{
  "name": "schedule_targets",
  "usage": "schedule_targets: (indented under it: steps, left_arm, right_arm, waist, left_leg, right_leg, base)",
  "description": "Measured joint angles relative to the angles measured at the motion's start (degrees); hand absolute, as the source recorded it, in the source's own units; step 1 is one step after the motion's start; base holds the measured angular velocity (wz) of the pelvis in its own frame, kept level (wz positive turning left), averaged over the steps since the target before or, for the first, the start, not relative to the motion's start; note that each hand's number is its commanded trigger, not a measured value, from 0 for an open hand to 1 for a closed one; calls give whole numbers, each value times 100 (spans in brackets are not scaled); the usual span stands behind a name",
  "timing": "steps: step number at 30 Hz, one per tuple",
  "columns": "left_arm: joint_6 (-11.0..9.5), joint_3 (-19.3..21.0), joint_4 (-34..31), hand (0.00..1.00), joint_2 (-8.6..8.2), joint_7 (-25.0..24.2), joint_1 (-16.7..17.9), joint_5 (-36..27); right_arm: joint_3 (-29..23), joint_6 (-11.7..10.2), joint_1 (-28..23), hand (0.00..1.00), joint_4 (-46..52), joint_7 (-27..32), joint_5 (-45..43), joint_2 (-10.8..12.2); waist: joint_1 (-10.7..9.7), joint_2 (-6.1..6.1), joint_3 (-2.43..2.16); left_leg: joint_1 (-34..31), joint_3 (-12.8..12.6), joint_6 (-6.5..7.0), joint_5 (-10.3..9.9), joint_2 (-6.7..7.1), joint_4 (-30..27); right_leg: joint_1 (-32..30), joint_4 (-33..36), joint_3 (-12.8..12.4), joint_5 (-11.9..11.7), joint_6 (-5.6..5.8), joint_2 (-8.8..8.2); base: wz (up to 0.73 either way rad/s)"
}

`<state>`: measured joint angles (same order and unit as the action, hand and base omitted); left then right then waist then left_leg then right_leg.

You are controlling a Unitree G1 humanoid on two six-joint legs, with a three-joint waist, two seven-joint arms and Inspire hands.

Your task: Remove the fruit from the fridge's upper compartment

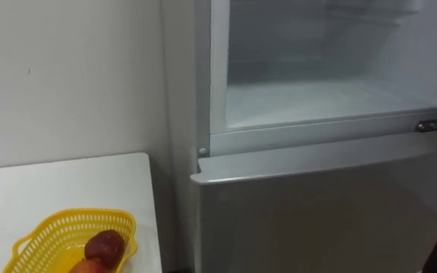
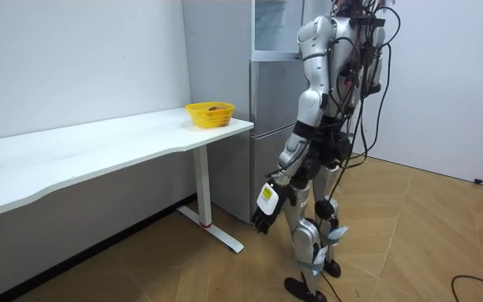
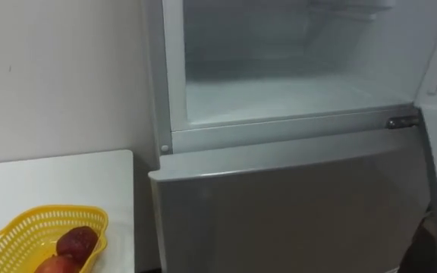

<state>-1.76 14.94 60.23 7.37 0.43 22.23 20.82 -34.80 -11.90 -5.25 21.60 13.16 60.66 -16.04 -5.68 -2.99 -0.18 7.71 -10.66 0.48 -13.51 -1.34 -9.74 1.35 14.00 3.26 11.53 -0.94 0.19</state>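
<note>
The robot stands at the fridge with its left arm hanging down. The left hand (image 2: 263, 216) is low by the thigh, fingers loose and empty. High above that hand the upper fridge compartment (image 1: 317, 102) is open. Reddish fruit (image 1: 105, 246) lies in a yellow basket (image 1: 48, 226) on the white table (image 1: 67, 182), above the hand and to its left.

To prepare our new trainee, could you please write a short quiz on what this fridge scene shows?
1. True or false: the upper fridge compartment is closed.
2. Where does the yellow basket stand? A: on the floor. B: on the white table. C: inside the fridge.
3. What lies in the basket?
Key: 1 false, it stands open; 2 B; 3 reddish fruit.
</note>
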Motion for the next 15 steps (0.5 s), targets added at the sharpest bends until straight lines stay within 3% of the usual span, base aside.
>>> schedule_targets:
  steps: [5, 9, 15]
  left_arm:
    - [31, -54, 13, 0, 4, 4, 0, -9]
    - [53, -64, 12, 0, 12, -4, -36, -7]
    - [130, -221, 1, 0, 65, -108, -27, -95]
  right_arm:
    - [258, 117, 0, 0, 12, -455, -469, -72]
    - [488, 347, -1, 0, 2, -925, -525, -127]
    - [878, 401, -1, 0, -213, -1417, -832, -286]
  waist:
    - [34, -13, 1]
    - [107, -30, 1]
    - [239, -53, 5]
  left_leg:
    - [3, -2, 0, 0, -3, 1]
    - [81, 16, 0, 0, -5, 0]
    - [113, 7, -1, 0, -17, 2]
  right_leg:
    - [29, -22, 0, -1, -1, 4]
    - [172, -117, 44, -4, 0, 1]
    - [199, -131, 74, -23, -9, -3]
  base:
    - [0]
    - [4]
    - [1]
